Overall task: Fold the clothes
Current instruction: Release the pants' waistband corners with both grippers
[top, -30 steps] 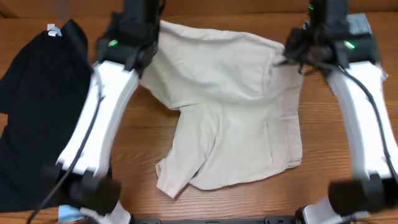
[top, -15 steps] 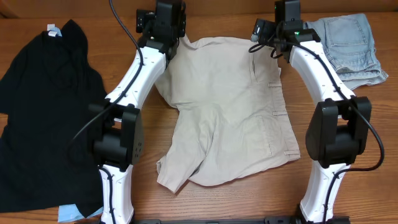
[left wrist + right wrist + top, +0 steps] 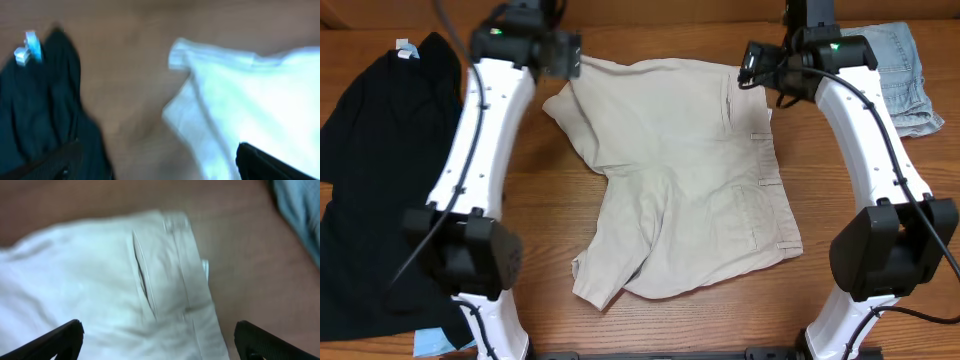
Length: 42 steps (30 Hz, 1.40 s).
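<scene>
The cream-beige shorts point(image 3: 690, 170) lie spread in the middle of the table, waistband along the right side and a leg hem bunched near the front. My left gripper point(image 3: 570, 52) hovers open over their far left corner point(image 3: 240, 95), with nothing between its fingers point(image 3: 270, 162). Over the far right corner, above the waistband and pocket slit point(image 3: 145, 285), my right gripper point(image 3: 750, 68) also stands open and empty. The black top point(image 3: 380, 180) lies flat at the left. The light-blue denim shorts point(image 3: 905, 80) sit at the far right.
A pale blue tag point(image 3: 27, 47) shows at the black top's collar. Bare wooden table point(image 3: 550, 230) runs between the black top and the beige shorts. Both arm bases stand at the near edge.
Both grippers have opened and let go of the beige shorts' far edge, which now rests on the table. Both grippers are lower than before.
</scene>
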{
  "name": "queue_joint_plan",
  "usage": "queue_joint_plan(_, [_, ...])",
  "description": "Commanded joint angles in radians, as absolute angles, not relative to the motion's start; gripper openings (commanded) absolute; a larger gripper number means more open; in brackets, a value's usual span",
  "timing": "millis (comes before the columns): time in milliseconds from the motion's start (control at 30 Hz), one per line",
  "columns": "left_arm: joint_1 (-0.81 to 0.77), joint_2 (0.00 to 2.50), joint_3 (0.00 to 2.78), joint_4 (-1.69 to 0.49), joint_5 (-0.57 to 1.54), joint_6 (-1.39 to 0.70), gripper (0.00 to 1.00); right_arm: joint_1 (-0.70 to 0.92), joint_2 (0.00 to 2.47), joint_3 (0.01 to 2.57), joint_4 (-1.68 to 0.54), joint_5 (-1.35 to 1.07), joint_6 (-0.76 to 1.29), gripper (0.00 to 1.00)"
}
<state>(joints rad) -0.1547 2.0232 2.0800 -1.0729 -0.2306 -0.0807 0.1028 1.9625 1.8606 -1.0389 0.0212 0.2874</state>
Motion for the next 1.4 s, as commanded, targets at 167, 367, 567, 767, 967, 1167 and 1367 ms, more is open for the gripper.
queue_joint_plan(167, [-0.043, 2.063, 2.002, -1.161, -0.065, -0.147, 0.81, 0.101, 1.957, 1.787, -1.071, -0.029, 0.287, 1.00])
queue_joint_plan(367, [-0.008, 2.148, 1.957, -1.074, 0.001, -0.165, 0.69, 0.101, 1.958, 1.741, -1.052, -0.029, 0.287, 1.00])
queue_joint_plan(567, [-0.031, 2.267, 1.957, -0.978, 0.045, -0.165, 0.75, 0.101, 1.958, 1.728, -1.046, -0.028, 0.287, 1.00])
queue_joint_plan(767, [-0.035, 2.342, 1.957, -0.911, 0.045, -0.225, 0.76, 0.101, 1.958, 1.727, -1.046, -0.028, 0.287, 1.00])
queue_joint_plan(967, [-0.037, 2.351, 1.957, -0.842, 0.046, -0.234, 0.60, 0.101, 1.958, 1.727, -1.045, -0.028, 0.287, 1.00])
queue_joint_plan(1167, [-0.040, 2.353, 1.957, -0.823, 0.045, -0.241, 0.49, 0.101, 1.958, 1.727, -1.045, -0.028, 0.287, 1.00])
queue_joint_plan(1367, [-0.040, 2.379, 1.957, -0.813, 0.059, -0.263, 0.46, 0.101, 1.958, 1.727, -1.046, -0.028, 0.287, 1.00])
